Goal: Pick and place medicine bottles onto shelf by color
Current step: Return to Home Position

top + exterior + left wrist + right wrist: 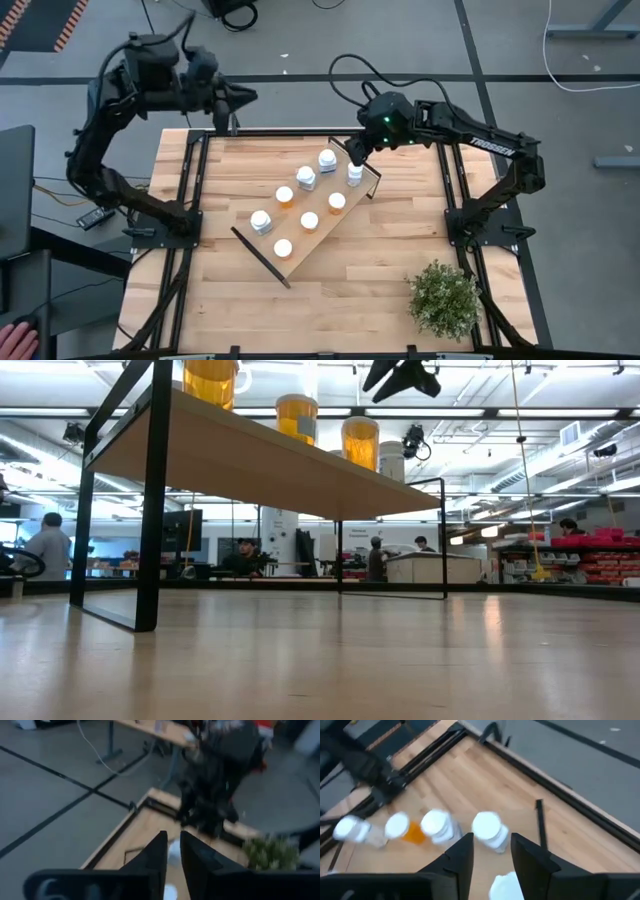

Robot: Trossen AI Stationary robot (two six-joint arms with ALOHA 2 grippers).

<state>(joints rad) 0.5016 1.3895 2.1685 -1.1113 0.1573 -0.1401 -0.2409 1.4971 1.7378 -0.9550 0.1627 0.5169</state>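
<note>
All eight medicine bottles (pixel 306 178) are standing on the shelf (pixel 298 262) at table centre (none left loose, seemingly). My right gripper (pixel 352 150), parted and empty, is hovering over its 1 o'clock end. My left gripper (pixel 240 97), barely parted and empty, is moving at 11 o'clock.

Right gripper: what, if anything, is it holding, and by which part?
Nothing. The right gripper is open and empty above the medicine bottles standing on the shelf. The left gripper is moving high beyond the table's back edge.

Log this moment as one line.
eight small white-capped medicine bottles on long light-wood shelf; left pincer past edge of wooden table; right pincer open above one shelf end
</note>
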